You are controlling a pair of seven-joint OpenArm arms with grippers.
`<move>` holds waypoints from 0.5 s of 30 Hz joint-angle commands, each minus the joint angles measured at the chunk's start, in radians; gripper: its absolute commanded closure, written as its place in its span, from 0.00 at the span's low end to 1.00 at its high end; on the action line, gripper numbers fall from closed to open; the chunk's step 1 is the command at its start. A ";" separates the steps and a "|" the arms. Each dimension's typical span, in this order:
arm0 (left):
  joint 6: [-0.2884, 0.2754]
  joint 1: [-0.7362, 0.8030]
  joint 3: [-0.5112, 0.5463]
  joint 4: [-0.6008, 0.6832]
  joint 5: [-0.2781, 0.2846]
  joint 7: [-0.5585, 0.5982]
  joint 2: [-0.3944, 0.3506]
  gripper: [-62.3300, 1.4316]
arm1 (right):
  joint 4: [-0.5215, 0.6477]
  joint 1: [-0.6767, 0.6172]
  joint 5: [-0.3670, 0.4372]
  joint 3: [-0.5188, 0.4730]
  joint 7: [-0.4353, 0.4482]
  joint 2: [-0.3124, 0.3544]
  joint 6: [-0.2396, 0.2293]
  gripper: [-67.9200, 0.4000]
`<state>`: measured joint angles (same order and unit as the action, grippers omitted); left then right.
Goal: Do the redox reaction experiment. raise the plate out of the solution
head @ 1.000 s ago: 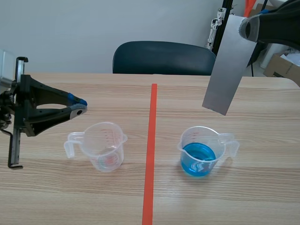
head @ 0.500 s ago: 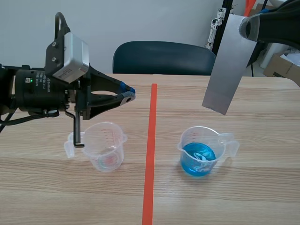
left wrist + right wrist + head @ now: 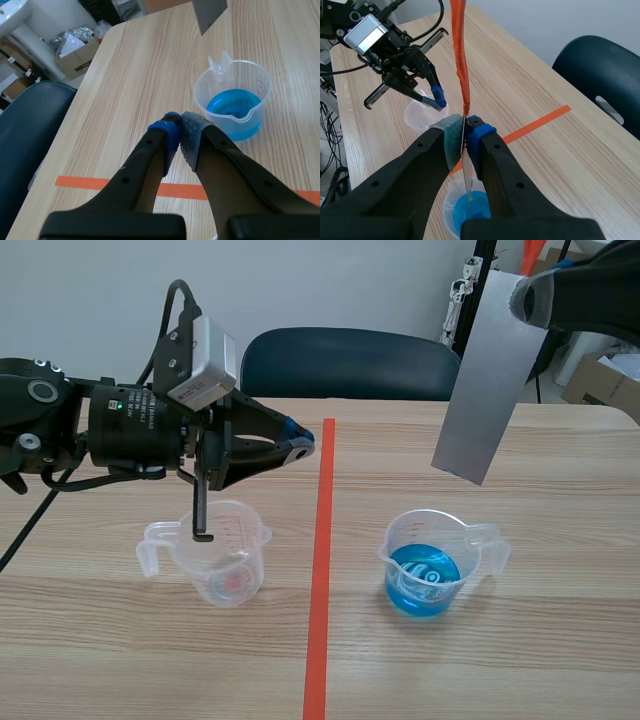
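The grey metal plate (image 3: 480,380) hangs tilted in the air, its lower corner well above the clear cup of blue solution (image 3: 428,568). My right gripper (image 3: 530,298) is shut on the plate's top end. In the right wrist view the plate (image 3: 460,65) shows edge-on, pinched between the fingers of my right gripper (image 3: 465,129), with the blue cup (image 3: 469,210) straight below. My left gripper (image 3: 300,446) is shut on nothing, hovering near the tape line. In the left wrist view my left gripper (image 3: 180,129) faces the blue cup (image 3: 234,104).
An empty clear measuring cup (image 3: 215,552) stands left of the orange tape line, under my left arm. A dark chair (image 3: 345,362) sits behind the table's far edge. Cardboard boxes (image 3: 605,380) lie off the back right.
My left arm has swung in from the left edge, and its shut gripper now hovers past the empty cup near the tape line. The right gripper and plate have stayed put.
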<state>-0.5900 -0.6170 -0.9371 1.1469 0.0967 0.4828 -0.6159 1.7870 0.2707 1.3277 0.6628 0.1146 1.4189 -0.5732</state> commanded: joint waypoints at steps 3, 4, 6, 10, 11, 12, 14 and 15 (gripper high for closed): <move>-0.008 -0.048 -0.023 0.011 0.013 0.014 0.040 0.93 | 0.007 0.014 0.012 -0.014 0.023 0.013 0.000 0.98; -0.008 -0.055 -0.030 0.011 0.013 0.014 0.049 0.93 | 0.007 0.014 0.012 -0.014 0.023 0.013 0.000 0.98; -0.008 -0.064 -0.036 0.010 0.011 0.013 0.065 0.93 | 0.007 0.014 0.012 -0.014 0.023 0.013 0.000 0.98; -0.009 -0.068 -0.039 0.010 0.011 -0.004 0.091 0.93 | 0.007 0.014 0.012 -0.014 0.023 0.013 0.000 0.98; -0.012 -0.068 -0.039 0.010 0.011 -0.011 0.097 0.93 | 0.007 0.014 0.012 -0.014 0.023 0.013 0.000 0.98; -0.016 -0.068 -0.039 0.010 0.011 -0.016 0.102 0.93 | 0.007 0.014 0.012 -0.014 0.023 0.013 0.000 0.98; -0.034 -0.068 -0.039 0.009 0.011 -0.016 0.110 0.93 | 0.007 0.014 0.012 -0.014 0.023 0.013 0.000 0.98; -0.035 -0.068 -0.039 0.008 0.011 -0.018 0.114 0.93 | 0.007 0.014 0.012 -0.014 0.023 0.013 0.000 0.98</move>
<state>-0.6292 -0.6735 -0.9791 1.1469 0.0940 0.4526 -0.5114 1.7870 0.2707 1.3277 0.6628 0.1143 1.4189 -0.5728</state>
